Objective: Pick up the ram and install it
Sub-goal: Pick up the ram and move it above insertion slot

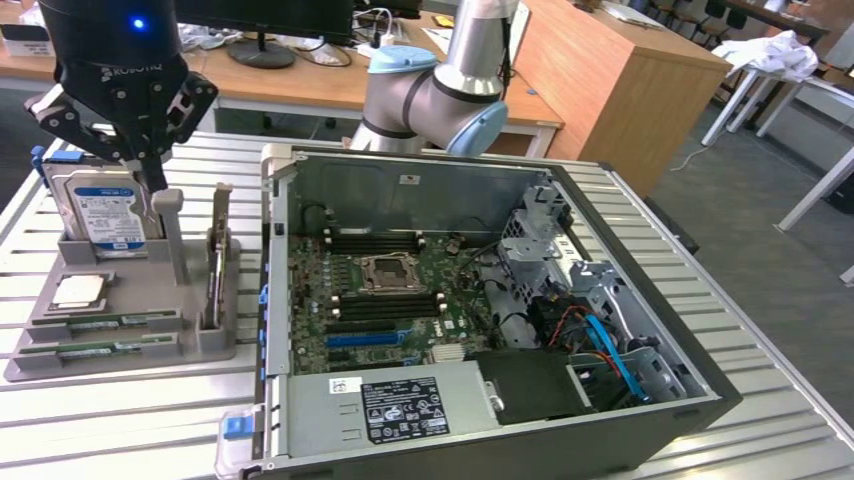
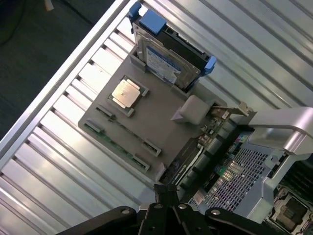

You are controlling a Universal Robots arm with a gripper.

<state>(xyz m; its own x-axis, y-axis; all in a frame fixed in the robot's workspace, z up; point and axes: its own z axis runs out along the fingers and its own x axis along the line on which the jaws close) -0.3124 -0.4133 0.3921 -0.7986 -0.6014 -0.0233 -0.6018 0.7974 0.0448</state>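
The black gripper [image 1: 138, 160] is hovering above the grey moulded holder [image 1: 200, 345] on the ribbed aluminium counter [image 1: 134, 425], its jaws pressed fully together and gripping nothing; the wrist view is showing the fingertips meeting in a point over the holder's near corner [image 2: 166, 188]. The ram [image 1: 94, 347], a thin green board with small dark chips, is sitting in the narrow slot nearest the holder's front edge. Its long axis is running along that edge, across the exterior view from left to right. It is probably standing on its edge rather than lying flat, though the angle is making that hard to judge. From the wrist camera the ram [image 2: 115, 143] is showing as a slim green strip. Behind it a square silver processor [image 1: 78, 290] is resting in a shallow recess, and a labelled hard drive [image 1: 107, 215] is standing upright. A tall expansion card [image 1: 218, 260] is rising on the exterior view's right of the holder, just beside the open computer case [image 1: 400, 180]. Bare counter is lying open in front of the ram's slot.
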